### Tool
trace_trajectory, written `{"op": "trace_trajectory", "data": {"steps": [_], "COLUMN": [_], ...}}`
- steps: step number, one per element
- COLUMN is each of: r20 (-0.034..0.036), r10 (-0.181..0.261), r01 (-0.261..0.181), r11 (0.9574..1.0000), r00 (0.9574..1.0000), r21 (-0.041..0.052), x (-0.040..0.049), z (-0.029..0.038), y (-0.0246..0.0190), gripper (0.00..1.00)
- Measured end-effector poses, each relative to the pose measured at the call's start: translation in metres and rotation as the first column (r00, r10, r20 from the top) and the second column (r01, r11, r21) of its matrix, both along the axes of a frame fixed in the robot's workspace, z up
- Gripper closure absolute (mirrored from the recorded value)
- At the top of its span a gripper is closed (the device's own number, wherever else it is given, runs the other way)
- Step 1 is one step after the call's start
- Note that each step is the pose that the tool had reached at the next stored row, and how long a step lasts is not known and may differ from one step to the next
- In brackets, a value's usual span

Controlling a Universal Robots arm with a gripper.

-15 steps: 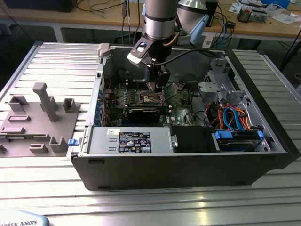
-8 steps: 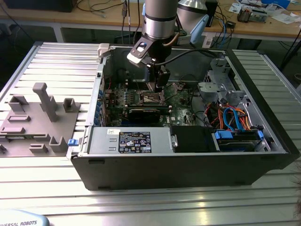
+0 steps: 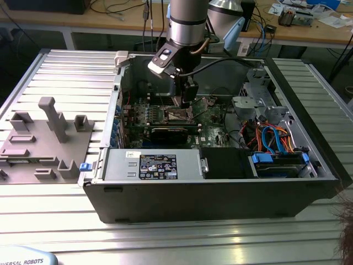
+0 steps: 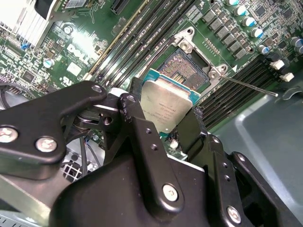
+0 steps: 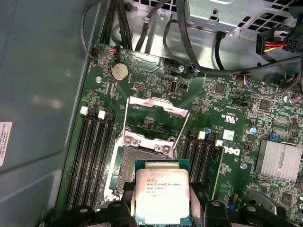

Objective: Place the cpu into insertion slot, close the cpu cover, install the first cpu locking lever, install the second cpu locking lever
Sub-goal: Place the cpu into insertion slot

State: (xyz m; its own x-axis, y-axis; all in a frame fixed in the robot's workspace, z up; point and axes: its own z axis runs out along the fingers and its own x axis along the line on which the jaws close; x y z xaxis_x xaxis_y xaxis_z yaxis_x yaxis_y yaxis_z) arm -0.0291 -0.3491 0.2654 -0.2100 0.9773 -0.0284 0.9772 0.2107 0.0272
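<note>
- Clenched on the cpu point(image 5: 162, 196): tool point(image 5: 163, 212) pinching the chip by two opposite edges, dull silver top facing the camera in both wrist views.
- In the exterior view, reaching down into the open computer case point(image 3: 220, 193) that lies on the ribbed metal worktop point(image 3: 49, 221), above the green motherboard point(image 3: 212, 131).
- Cpu carried just beside the insertion slot point(image 5: 127, 166) and overlapping one side of it in the first wrist view. Not seated, and by the look of it apart from the socket.
- Cpu cover point(image 5: 158, 103) swung up and open on its hinge, leaving the dark contact field bare.
- In the second wrist view, a thin lever rod point(image 4: 251, 86) sticking out free past one corner of the socket.
- Step in hand, as a judgement: setting the chip into the socket, with the cover already open and the lever released.
- For a clean placement, square the chip's edges to the silvery socket frame before descending. Match the corner mark and edge notches too, though these are too small to make out here.
- Lower straight and level, with no sliding across the contacts. Likely harm from a sideways scrape: bent pins.
- Release only once flat inside the frame, without pressing.
- Mind the raised cover on one side and the long black memory slots point(image 5: 90, 156) flanking the socket.
</note>
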Motion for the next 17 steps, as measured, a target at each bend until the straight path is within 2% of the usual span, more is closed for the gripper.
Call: {"op": "trace_trajectory", "data": {"steps": [17], "r20": [0.0], "r10": [-0.069], "r01": [0.069], "r11": [0.9976], "r00": [0.9976], "r21": [-0.0001], "x": [0.0], "z": [-0.0003], "y": [0.0], "gripper": [0.46]}}
